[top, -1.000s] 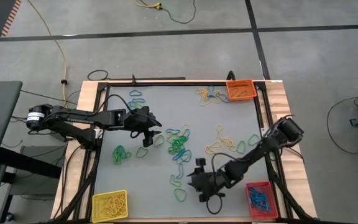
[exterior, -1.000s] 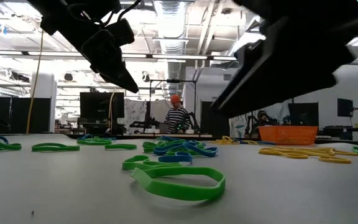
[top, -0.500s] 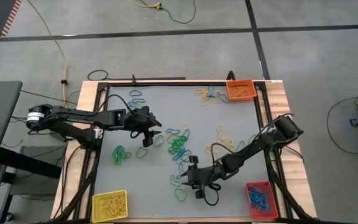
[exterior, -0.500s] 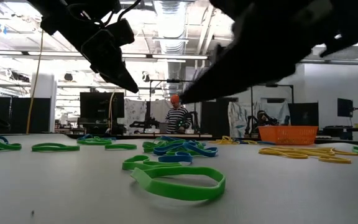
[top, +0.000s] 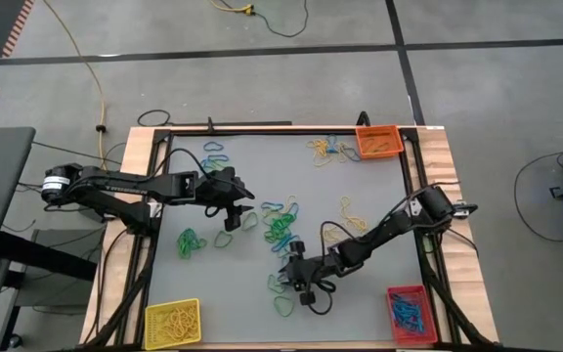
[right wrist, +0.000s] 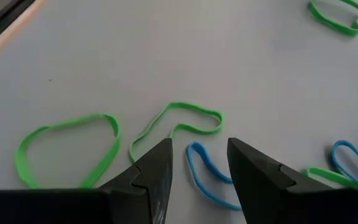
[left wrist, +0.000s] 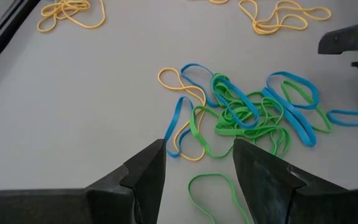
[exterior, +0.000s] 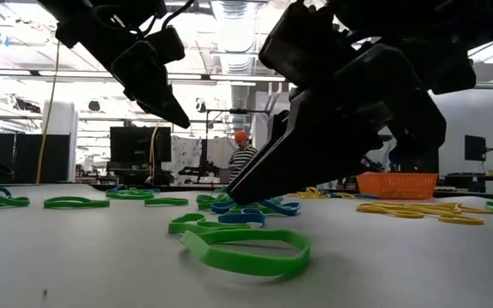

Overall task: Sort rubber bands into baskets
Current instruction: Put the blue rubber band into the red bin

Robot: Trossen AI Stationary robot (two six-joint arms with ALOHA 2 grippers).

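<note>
Many rubber bands in green, blue and yellow lie flat on the grey table, with a mixed pile (top: 281,227) at its middle. The yellow basket (top: 172,323) is at the near left, the orange basket (top: 377,142) at the far right, and the red basket (top: 408,313) at the near right. My right gripper (top: 289,277) is open and low over the table. Its fingers stand either side of a blue band (right wrist: 209,175), beside a green band (right wrist: 174,124). My left gripper (top: 231,221) is open and empty above the table, left of the pile (left wrist: 244,112).
A green loop (top: 283,306) lies near the right gripper and shows close up in the low view (exterior: 246,250). More green bands (top: 189,242) lie at the left, yellow ones (top: 352,225) at the right. A raised frame (top: 411,186) borders the table. A person (exterior: 243,161) stands far behind.
My right gripper has moved toward the table's left edge and a little toward its far edge. It has come down close to the table, at the blue and green bands near the pile. The bands have not moved.
</note>
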